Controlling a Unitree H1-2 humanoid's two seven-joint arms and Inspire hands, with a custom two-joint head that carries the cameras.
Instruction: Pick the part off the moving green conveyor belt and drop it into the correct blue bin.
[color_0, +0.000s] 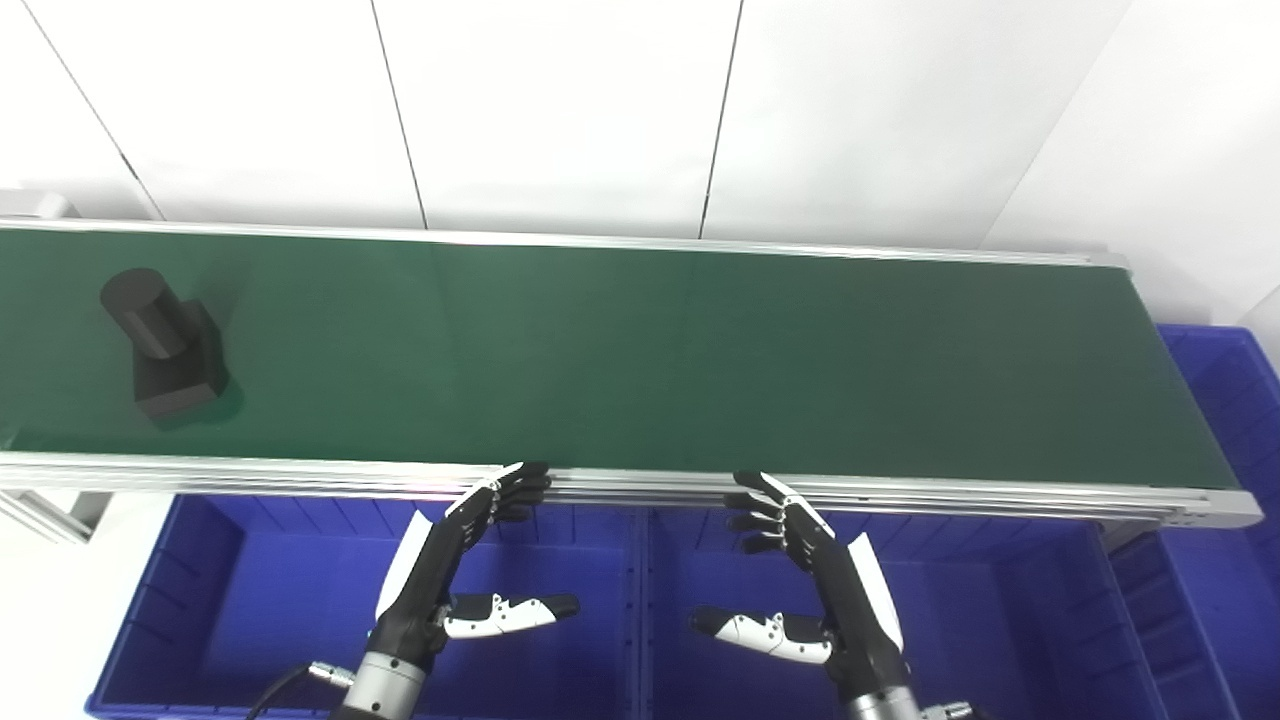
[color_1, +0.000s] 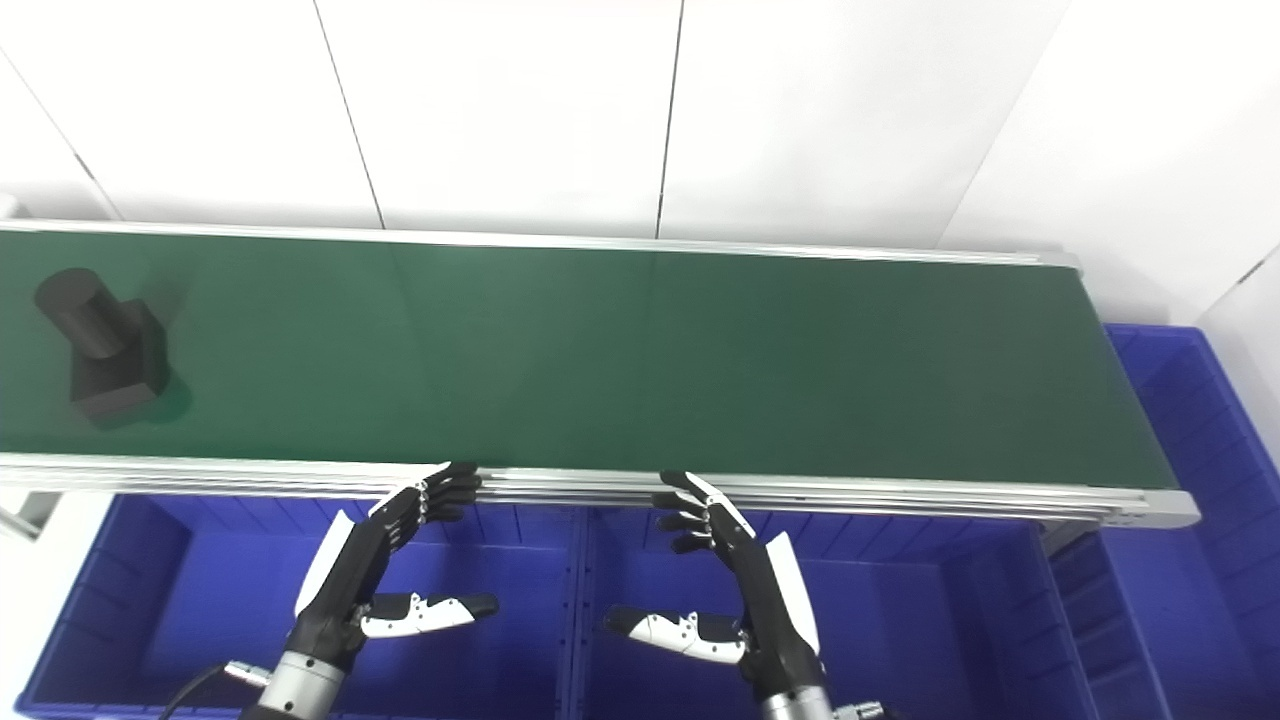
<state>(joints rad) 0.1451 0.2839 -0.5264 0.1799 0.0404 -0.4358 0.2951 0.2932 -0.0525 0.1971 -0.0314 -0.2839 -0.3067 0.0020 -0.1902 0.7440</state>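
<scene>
Your left hand (color_0: 440, 575) and right hand (color_0: 815, 575) both hang over the blue bins, just short of the belt's near rail (color_0: 640, 485). Each has its fingers close together and pointing up toward the rail, thumbs turned inward toward each other, holding nothing. The left fingertips (color_0: 525, 478) sit right at the rail's lower edge; whether they touch it you cannot tell. The right fingertips (color_0: 750, 483) are at the same edge.

The part (color_0: 165, 345), a dark block with a round stub on top, stands on the green belt (color_0: 700, 360) at the far left, nearer the front rail than the back one and well apart from both hands. The stretch of belt between the part and the right end is bare, so you have open green from the middle all the way to the belt's end roller at the right. The back rail (color_0: 600, 240) runs along a white panelled wall (color_0: 560, 110).

Below the near rail you have two bins side by side: the left bin (color_0: 200, 620) under your left hand and the middle bin (color_0: 1000, 620) under your right, split by a shared wall (color_0: 637, 600) between the thumbs. Their visible floors show no parts inside. A third bin (color_0: 1225, 400) sits past the belt's right end, only partly in view; its contents cannot be seen fully. At the left, a frame leg (color_0: 50, 510) stands beside the left bin.
</scene>
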